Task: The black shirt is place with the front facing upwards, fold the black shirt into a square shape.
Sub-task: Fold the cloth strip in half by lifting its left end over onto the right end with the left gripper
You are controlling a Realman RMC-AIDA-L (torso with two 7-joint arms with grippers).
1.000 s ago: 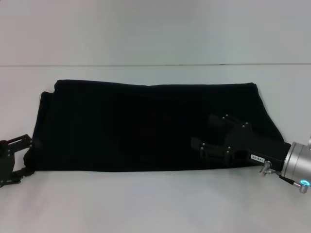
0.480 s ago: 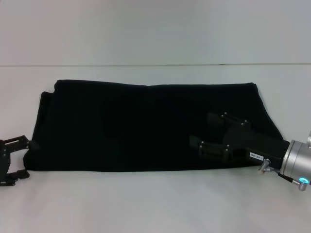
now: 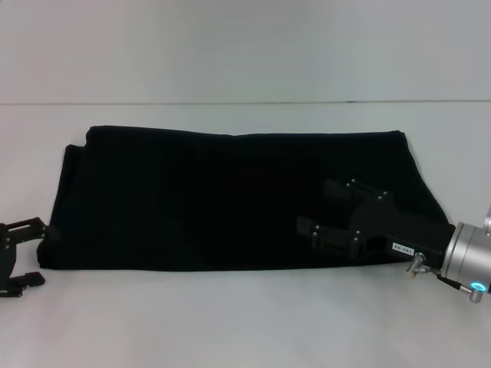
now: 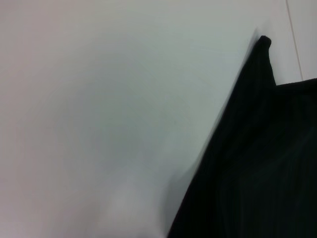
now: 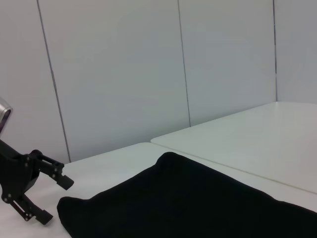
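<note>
Right gripper (image 3: pixel 316 208): nearest item, reaching in low from the near right, laid over the black shirt's (image 3: pixel 230 195) near right part, fingers spread.

Left gripper (image 3: pixel 37 253): near left, just off the shirt's near left corner, fingers apart, holding nothing.

Black shirt: folded to a wide band, flat across the white table (image 3: pixel 245 322).

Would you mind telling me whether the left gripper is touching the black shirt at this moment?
Apart. In the right wrist view the left gripper, jaws open, sits beside the black shirt with bare white table showing between them.
</note>
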